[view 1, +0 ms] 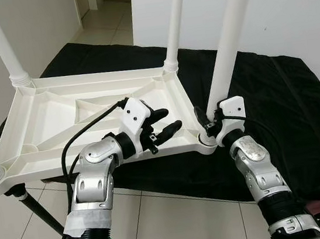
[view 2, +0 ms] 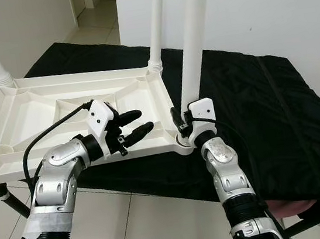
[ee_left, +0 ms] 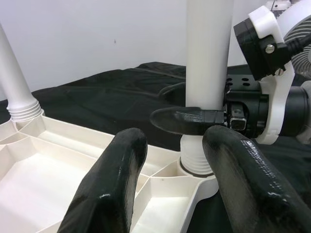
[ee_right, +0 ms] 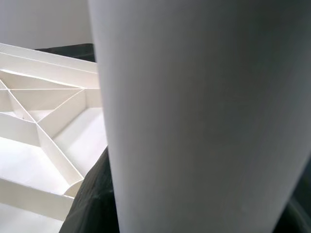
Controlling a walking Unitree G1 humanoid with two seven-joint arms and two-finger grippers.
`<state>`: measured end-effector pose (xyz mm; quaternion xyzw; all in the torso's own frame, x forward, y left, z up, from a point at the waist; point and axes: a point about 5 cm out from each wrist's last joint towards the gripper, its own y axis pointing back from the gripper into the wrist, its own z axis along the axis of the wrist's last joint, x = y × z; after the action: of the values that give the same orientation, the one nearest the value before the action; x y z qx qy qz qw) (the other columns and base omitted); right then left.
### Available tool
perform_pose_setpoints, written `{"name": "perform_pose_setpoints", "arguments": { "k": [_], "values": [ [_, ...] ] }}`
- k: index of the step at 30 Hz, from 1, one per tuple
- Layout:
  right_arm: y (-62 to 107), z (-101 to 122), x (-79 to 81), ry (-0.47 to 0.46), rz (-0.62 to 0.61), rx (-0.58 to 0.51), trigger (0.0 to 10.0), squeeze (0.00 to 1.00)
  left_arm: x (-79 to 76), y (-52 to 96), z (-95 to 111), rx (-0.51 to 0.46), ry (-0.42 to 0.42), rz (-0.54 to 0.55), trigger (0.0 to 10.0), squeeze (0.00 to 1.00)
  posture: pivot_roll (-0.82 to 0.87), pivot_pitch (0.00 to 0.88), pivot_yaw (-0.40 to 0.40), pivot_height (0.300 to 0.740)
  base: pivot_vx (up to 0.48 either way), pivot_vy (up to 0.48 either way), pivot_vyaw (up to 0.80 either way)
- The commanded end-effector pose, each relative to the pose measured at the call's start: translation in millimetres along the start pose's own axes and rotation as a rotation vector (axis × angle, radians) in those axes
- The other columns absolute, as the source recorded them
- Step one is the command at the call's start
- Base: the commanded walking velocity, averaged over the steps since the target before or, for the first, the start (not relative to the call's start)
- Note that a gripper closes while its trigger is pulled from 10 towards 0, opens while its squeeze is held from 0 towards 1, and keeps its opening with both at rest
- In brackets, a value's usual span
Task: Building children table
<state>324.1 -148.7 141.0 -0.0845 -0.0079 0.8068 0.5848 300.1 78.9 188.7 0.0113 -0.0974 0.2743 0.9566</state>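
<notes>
Right gripper [view 1: 207, 122] clamped on near-right leg [view 1: 226, 40] at its socket | leg axis upright | left gripper [view 1: 163, 125] spread, empty over upturned tabletop [view 1: 48, 119], I judge farther away

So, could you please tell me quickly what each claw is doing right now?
Left claw: open, holding nothing, above the upturned tabletop.
Right claw: closed around the near-right table leg, just above its socket.

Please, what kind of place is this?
Probably a room in a home: pale tiled floor, plain white walls and a doorway behind. A white tabletop lies upside down on a black cloth, so it serves as an assembly spot.
</notes>
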Motion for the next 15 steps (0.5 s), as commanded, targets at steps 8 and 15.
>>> {"name": "perform_pose_setpoints", "arguments": {
  "k": [8,15],
  "values": [
    [15.2,-27.1,-9.5,0.038,0.084,0.118,10.0,0.0,17.7,1.7,2.4,0.01,-0.009,0.373,10.0,0.0,0.01,0.0,-0.056,0.74,0.0,0.0,0.0],
    [18.3,-29.6,-11.0,-0.009,0.084,0.123,10.0,0.0,17.9,1.3,4.5,0.009,-0.016,0.37,10.0,0.0,0.01,0.0,-0.049,0.74,0.0,0.0,0.0]
  ]
}}
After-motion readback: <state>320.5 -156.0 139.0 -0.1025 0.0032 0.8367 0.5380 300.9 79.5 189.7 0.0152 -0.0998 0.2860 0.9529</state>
